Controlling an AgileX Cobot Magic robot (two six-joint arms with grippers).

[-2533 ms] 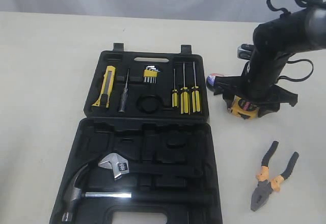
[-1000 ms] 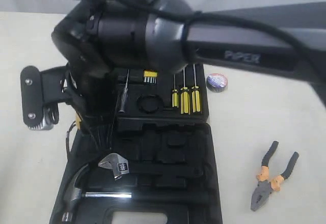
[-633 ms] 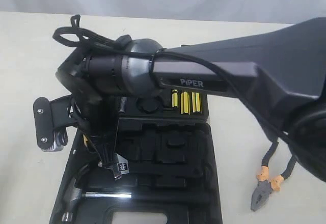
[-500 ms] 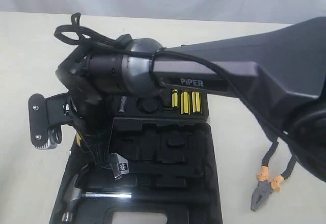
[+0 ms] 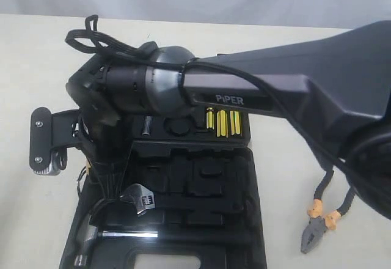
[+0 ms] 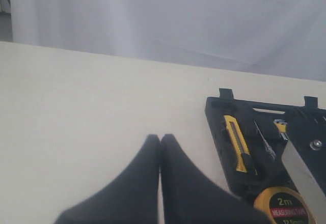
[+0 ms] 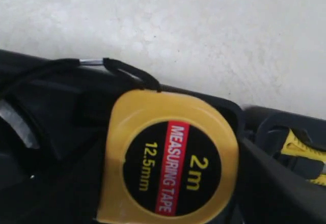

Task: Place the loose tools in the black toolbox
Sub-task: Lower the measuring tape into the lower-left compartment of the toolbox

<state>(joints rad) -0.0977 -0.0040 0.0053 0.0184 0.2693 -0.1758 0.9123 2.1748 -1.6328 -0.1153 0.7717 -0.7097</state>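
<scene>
My right arm (image 5: 244,92) reaches across the open black toolbox (image 5: 244,177) to its left edge. The right gripper (image 7: 170,183) is shut on the round yellow tape measure (image 7: 168,158), whose red label faces the camera, just above the box's left rim (image 7: 51,107). That tape measure (image 6: 282,206) also shows in the left wrist view, near the yellow-black utility knife (image 6: 238,143) lying in the lid. The pliers (image 5: 324,217) lie on the table right of the box. The black tape roll is hidden behind the arm. My left gripper (image 6: 160,138) is shut and holds nothing, over bare table.
The steel hammer (image 5: 91,235) and silver wrench (image 5: 142,198) sit in the near half of the case. Yellow-handled screwdrivers (image 5: 223,121) peek out under the arm in the far half. Pale table surrounds the box.
The right arm carried the tape measure from the table's right side across the toolbox to its left edge. In the last half second the wrist crept a little further left.
</scene>
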